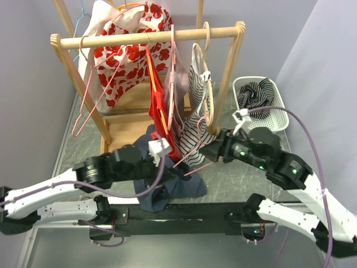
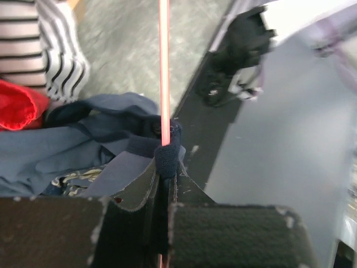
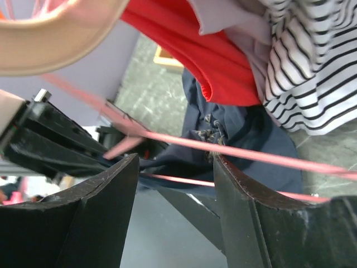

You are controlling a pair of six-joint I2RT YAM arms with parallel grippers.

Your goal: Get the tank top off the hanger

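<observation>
The navy tank top (image 1: 170, 187) is held up above the table in front of the rack and still hangs on a thin pink hanger (image 1: 193, 159). My left gripper (image 1: 176, 162) is shut on a navy strap (image 2: 167, 152) of the top. In the left wrist view the pink hanger wire (image 2: 164, 67) runs straight up from that gripper (image 2: 166, 168). My right gripper (image 3: 175, 159) is open, with the hanger's wires (image 3: 251, 154) crossing just past its fingertips and the navy top (image 3: 248, 131) behind them. In the top view it (image 1: 210, 151) sits right of the hanger.
A wooden rack (image 1: 150, 38) carries a red floral garment (image 1: 125, 53), a red one (image 1: 158, 100) and a striped one (image 1: 195, 111) on hangers. A white basket (image 1: 279, 120) with striped clothes stands at the right. A wooden hanger (image 3: 56, 39) hangs close above my right gripper.
</observation>
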